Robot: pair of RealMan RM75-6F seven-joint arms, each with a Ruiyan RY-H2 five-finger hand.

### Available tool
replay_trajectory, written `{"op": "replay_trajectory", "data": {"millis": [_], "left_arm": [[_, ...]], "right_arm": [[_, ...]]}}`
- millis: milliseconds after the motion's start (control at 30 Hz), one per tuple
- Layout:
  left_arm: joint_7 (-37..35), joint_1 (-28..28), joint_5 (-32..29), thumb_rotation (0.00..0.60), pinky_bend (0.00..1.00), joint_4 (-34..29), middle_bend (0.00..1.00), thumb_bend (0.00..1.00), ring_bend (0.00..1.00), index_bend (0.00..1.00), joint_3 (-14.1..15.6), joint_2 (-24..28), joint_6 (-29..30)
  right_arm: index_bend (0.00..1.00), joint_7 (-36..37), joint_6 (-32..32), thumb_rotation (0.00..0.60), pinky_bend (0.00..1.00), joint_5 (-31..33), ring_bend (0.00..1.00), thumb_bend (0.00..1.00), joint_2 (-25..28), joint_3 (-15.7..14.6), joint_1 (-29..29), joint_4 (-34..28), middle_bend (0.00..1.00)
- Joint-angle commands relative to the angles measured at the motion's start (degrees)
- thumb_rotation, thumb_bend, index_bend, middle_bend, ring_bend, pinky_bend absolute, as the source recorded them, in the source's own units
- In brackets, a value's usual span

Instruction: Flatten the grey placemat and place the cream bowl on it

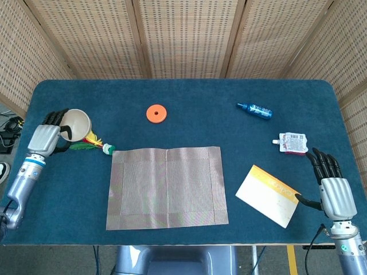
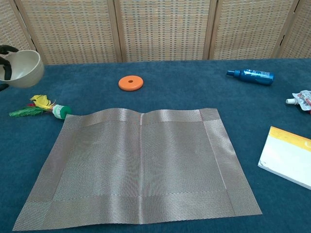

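Round cream bowl (image 1: 76,124) above feather toy

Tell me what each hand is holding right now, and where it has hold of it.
The left hand holds the cream bowl at its rim, fingers hooked over the edge, bowl tilted and lifted off the table. The right hand holds nothing.

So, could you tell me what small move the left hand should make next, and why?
Probably carry the cream bowl rightward toward the grey placemat. The left hand holds the bowl raised off the table, above the feather toy, and the placemat lies spread open with nothing on it.
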Motion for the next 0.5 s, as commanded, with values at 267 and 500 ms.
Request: {"op": "replay_trajectory", "data": {"millis": [267, 500], "left_arm": [[20.91, -4.93, 8.67, 0.600, 0.00, -38.01, 0.00, 0.45, 0.00, 0.67, 2.10, 8.29, 2.35], [29.44, -6.98, 7.44, 0.600, 0.00, -43.75, 0.00, 0.45, 0.00, 0.67, 3.34, 3.58, -4.18]], "right_arm": [[0.05, 0.48, -0.07, 0.600, 0.00, 0.29, 0.00, 0.00, 0.28, 0.09, -0.08, 0.08, 0.00], [0.05, 0.83, -0.10, 0.600, 0.00, 0.40, 0.00, 0.00, 0.38, 0.10, -0.14, 0.22, 0.00]]}}
